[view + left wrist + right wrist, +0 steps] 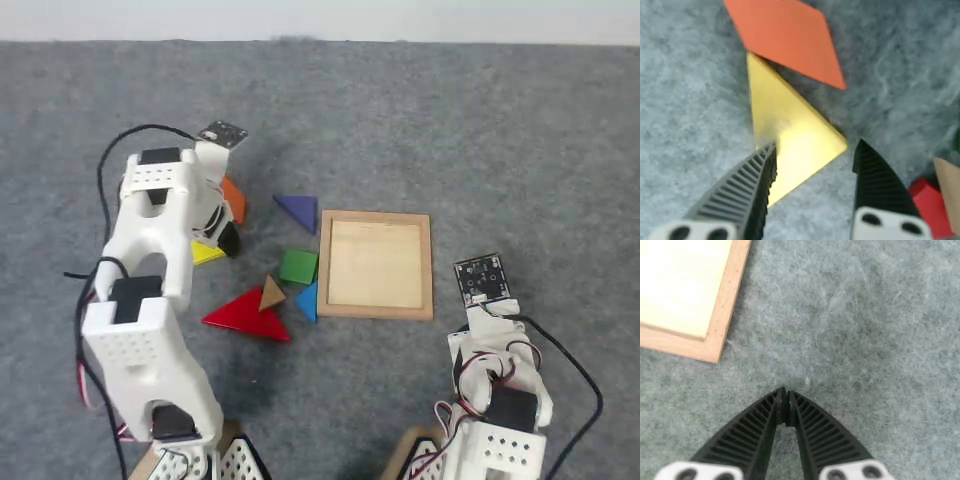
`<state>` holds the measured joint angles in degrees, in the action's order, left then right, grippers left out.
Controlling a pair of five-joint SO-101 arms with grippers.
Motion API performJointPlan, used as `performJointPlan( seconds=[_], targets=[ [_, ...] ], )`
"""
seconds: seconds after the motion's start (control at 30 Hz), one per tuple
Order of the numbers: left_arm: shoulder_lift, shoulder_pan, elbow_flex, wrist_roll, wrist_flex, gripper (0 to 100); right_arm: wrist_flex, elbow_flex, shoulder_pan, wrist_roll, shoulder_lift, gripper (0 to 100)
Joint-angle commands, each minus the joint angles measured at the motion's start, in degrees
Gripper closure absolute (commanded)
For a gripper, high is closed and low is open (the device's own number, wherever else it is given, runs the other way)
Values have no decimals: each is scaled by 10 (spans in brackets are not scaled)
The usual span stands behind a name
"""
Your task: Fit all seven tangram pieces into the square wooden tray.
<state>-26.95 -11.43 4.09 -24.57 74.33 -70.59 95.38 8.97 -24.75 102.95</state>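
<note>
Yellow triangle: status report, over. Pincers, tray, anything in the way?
Left pincer open over yellow triangle. Right pincer shut, over carpet beside wooden tray, nothing fitted yet. Orange piece abuts the triangle's corner.

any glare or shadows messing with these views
Left wrist view: a pale sheen sits on the yellow triangle by the open left claw. Right wrist view: the wooden tray floor glares bright. High view: only soft shadows on the grey mat.

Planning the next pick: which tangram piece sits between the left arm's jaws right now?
The yellow triangle: the open left jaws straddle one of its corners. The orange parallelogram lies beyond them, and the red piece off to one side.
</note>
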Motion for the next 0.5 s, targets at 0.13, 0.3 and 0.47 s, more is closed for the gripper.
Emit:
performJointPlan(
  seconds=[0.13, 0.3, 0.47],
  targets=[
    [-35, -4, -34, 34, 24, 705, 3, 11, 9, -9, 8, 990],
    [-35, -11, -37, 33, 17, 705, 3, 11, 9, -9, 8, 990],
    [-35, -18, -37, 13, 18, 705, 3, 11, 9, -9, 8, 991]
  ],
)
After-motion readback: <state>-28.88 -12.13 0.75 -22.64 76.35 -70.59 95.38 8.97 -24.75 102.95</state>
